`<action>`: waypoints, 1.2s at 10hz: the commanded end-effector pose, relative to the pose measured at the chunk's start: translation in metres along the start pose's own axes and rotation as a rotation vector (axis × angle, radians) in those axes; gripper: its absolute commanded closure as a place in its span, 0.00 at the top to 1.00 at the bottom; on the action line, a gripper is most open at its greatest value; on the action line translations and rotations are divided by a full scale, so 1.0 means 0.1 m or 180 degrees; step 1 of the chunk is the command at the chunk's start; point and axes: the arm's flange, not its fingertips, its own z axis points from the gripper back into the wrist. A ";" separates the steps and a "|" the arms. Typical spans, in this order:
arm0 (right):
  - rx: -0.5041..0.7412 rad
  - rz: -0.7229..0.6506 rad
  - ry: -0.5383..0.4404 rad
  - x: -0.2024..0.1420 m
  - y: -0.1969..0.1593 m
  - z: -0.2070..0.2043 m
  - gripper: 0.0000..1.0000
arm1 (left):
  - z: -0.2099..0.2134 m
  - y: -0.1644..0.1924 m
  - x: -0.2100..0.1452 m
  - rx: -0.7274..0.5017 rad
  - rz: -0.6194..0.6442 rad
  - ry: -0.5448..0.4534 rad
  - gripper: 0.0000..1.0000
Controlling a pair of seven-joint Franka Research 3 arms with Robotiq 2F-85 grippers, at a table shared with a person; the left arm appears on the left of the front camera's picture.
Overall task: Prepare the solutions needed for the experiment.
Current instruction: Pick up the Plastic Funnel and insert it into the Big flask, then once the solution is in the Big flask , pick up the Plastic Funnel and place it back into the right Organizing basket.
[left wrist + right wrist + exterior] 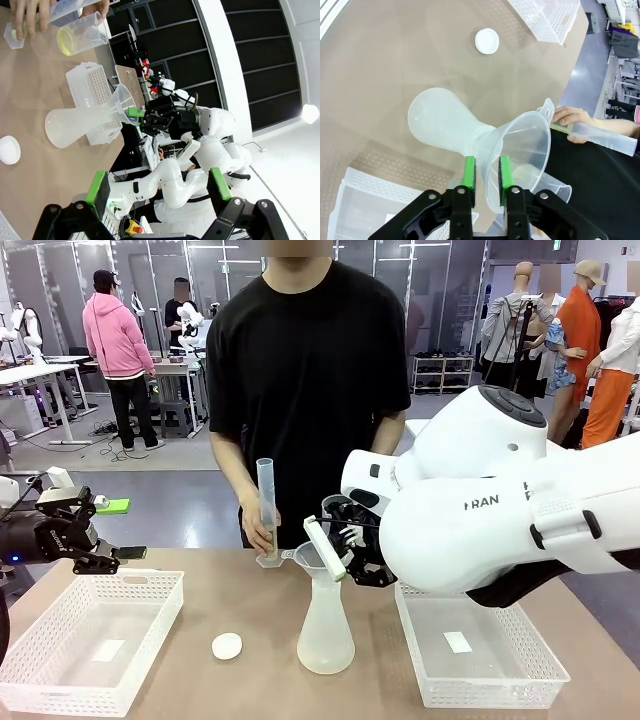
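Right hand (487,175) sat at the funnel (520,145), its green pads (469,172) narrowly parted astride the funnel's thin wall. A sliver of gap seemed to show on each side, so it looked loosened, not clamped. The funnel stood in the neck of the flask (325,635), which rested on the surface (250,600) at about 6 o'clock in the front view. A small white cap (227,645) lay at the flask's 9 o'clock, and white baskets stood farther out at 9 o'clock (150,640) and 3 o'clock (540,660). The solutions (67,41) showed as pale yellow liquid in a beaker (90,30) at 12 o'clock beyond the funnel. Just beside it, the person's hand (258,530) held a graduated cylinder (265,490) roughly upright. The left hand (115,558) hung at 9 o'clock by the surface's edge, jaws wide and empty. The step appeared to be letting go of the seated funnel. To do that well, the pads should part evenly, so that neither drags the rim. The arm should then draw straight back along its fingers, since a sideways nudge could tilt the funnel or rock the narrow-necked flask. It should also stay clear of the 12 o'clock side, where pouring would likely come from.
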 end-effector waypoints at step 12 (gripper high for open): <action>0.0000 -0.0010 -0.0002 0.00 0.00 0.00 0.23 | 0.01 -0.02 0.00 -0.0032 0.0008 0.0027 1.00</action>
